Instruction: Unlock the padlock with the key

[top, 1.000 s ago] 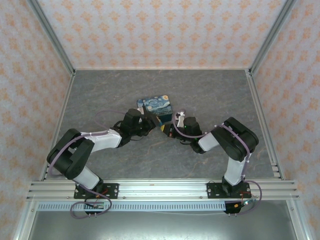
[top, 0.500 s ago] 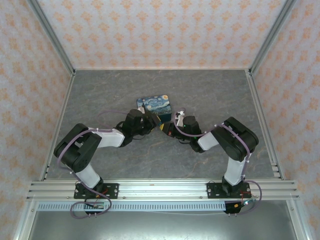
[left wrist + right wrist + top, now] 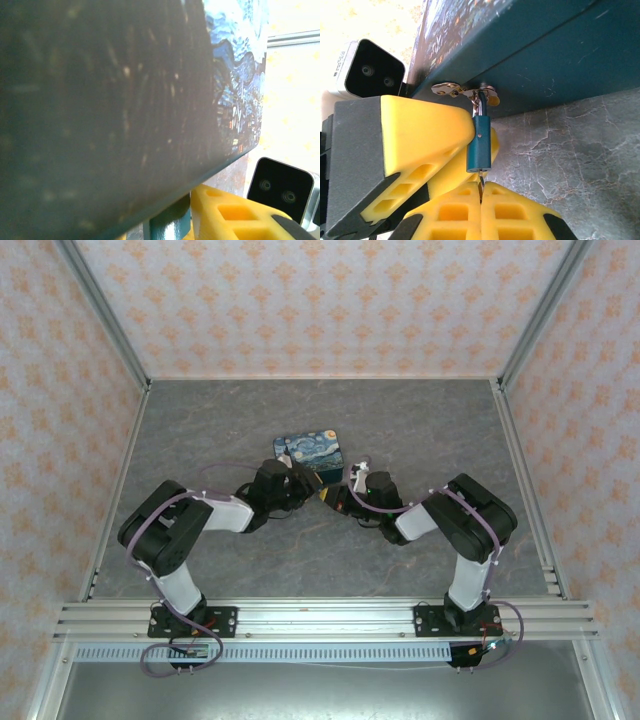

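The tiny teal padlock (image 3: 480, 144) hangs by its metal shackle from a hasp (image 3: 462, 90) on the dark side of the painted box (image 3: 530, 55). My left gripper (image 3: 303, 489) is closing around the padlock; its yellow fingers (image 3: 422, 137) are still partly open. Directly below, my right gripper (image 3: 481, 189) is shut on the key (image 3: 481, 179), whose thin metal blade enters the bottom of the lock. In the left wrist view the padlock (image 3: 167, 226) peeks out under the box wall beside a yellow finger (image 3: 225, 215).
The blue-and-yellow box (image 3: 311, 452) lies mid-table, just beyond both grippers. Grey marbled floor (image 3: 420, 430) spreads around it, fenced by patterned walls and metal posts. The right wrist's camera housing (image 3: 280, 187) sits close to the left fingers.
The left arm's elbow and upper links have swung rightward and closer to the box. Both grippers stay at the padlock, and the right arm is still.
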Robot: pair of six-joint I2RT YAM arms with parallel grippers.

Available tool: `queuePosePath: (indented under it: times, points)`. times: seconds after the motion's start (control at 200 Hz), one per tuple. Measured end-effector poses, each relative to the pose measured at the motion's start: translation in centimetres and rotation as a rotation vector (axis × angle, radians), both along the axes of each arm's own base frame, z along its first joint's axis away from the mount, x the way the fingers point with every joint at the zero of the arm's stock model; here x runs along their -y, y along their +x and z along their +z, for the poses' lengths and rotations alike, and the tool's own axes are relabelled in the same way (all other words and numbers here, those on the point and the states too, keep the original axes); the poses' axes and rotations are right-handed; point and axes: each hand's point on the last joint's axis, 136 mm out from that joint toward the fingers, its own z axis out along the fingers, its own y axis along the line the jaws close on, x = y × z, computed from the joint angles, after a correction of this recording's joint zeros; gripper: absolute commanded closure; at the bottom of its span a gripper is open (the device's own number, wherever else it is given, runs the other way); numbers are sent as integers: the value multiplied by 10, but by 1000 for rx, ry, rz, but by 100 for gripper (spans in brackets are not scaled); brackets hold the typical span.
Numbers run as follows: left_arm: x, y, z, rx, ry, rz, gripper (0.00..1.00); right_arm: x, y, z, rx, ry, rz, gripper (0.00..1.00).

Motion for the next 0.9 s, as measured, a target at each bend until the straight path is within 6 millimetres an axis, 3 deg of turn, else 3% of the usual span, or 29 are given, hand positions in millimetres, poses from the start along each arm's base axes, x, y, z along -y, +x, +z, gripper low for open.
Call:
queuePosePath:
  times: [0.17, 0.325, 0.515, 0.761, 0.901]
  points:
    - [4, 3, 2, 8, -12, 1, 76, 0, 1, 1, -7, 6, -4, 98]
    - [4, 3, 2, 5, -13, 4, 89, 0, 1, 1, -13, 8, -10, 80]
    - [4, 2, 1, -11, -17, 7, 94, 7, 2, 13, 33, -30, -30, 65]
    - [-1, -4, 8, -71, -10, 32, 99, 30, -2, 42, 165, -166, -70, 62]
    - [-3, -7, 13, -112, -17, 51, 100, 41, -17, 58, 309, -334, -45, 62]
